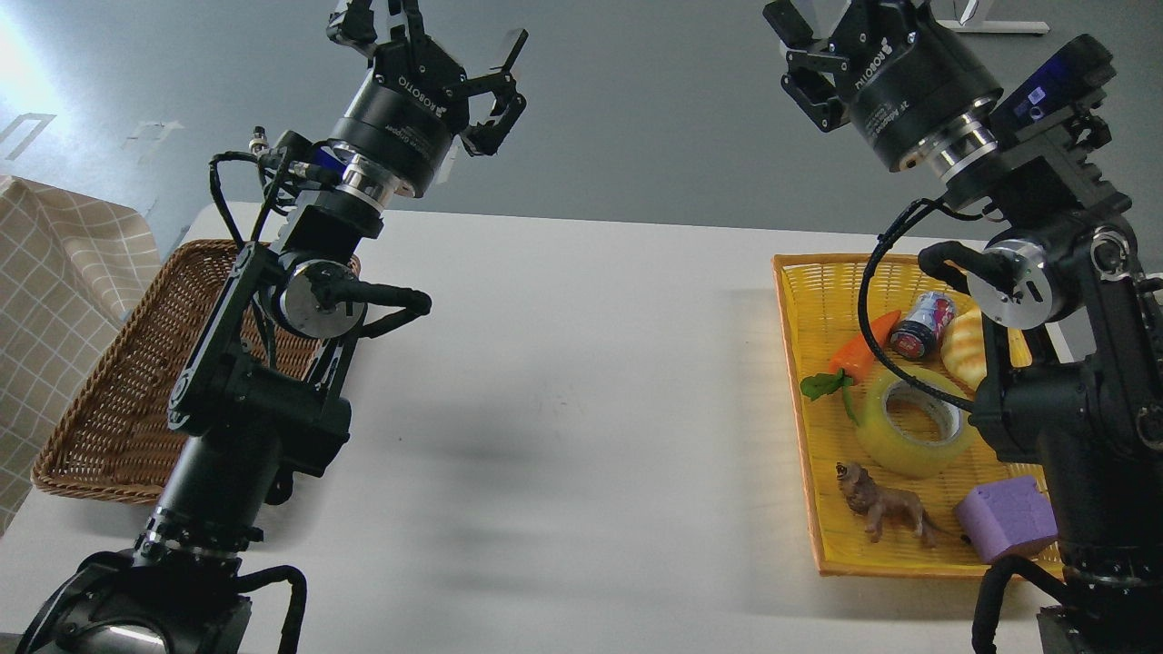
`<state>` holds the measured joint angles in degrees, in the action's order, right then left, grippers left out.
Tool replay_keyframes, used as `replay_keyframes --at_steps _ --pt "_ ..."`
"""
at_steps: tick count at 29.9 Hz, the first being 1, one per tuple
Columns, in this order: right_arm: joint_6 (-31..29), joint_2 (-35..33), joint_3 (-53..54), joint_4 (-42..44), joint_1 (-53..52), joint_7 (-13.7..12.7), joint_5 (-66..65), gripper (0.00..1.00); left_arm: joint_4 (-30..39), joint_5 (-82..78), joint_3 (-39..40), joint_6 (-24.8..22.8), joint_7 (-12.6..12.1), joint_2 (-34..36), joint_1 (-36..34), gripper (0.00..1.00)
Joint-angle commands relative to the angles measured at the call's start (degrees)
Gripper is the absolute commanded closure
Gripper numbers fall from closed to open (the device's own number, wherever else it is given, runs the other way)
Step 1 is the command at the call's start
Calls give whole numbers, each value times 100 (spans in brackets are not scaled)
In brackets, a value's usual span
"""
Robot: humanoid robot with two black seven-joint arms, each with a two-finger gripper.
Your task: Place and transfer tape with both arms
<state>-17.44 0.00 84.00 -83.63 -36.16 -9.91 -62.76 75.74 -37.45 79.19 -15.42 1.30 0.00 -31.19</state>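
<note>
Two end effectors are raised above the white surface (563,381), the left end effector (427,41) with its black fingers spread and empty, the right end effector (800,41) cut by the top edge, so its spread cannot be told. Well below the right one, the glossy translucent yellow tape (913,420) is seen lying flat in a woven yellow tray (818,272), between a plastic carrot (863,350) and a brown lion figure (883,507).

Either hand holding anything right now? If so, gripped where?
Nothing held. The left hand is open and empty, raised above the table. The right hand also looks empty. The tape lies untouched in the yellow tray.
</note>
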Motion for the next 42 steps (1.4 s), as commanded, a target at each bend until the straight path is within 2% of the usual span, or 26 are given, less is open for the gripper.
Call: replay_keyframes --at_steps 1,11,42 --pt "13 0 11 -145 100 7 9 0 2 1 -18 -22 11 0 16 2" --pt "-22 0 11 -312 250 15 18 0 2 1 -27 -356 11 0 25 2" --pt "-49 0 -15 -400 294 24 27 0 -6 27 0 -365 11 0 25 2"
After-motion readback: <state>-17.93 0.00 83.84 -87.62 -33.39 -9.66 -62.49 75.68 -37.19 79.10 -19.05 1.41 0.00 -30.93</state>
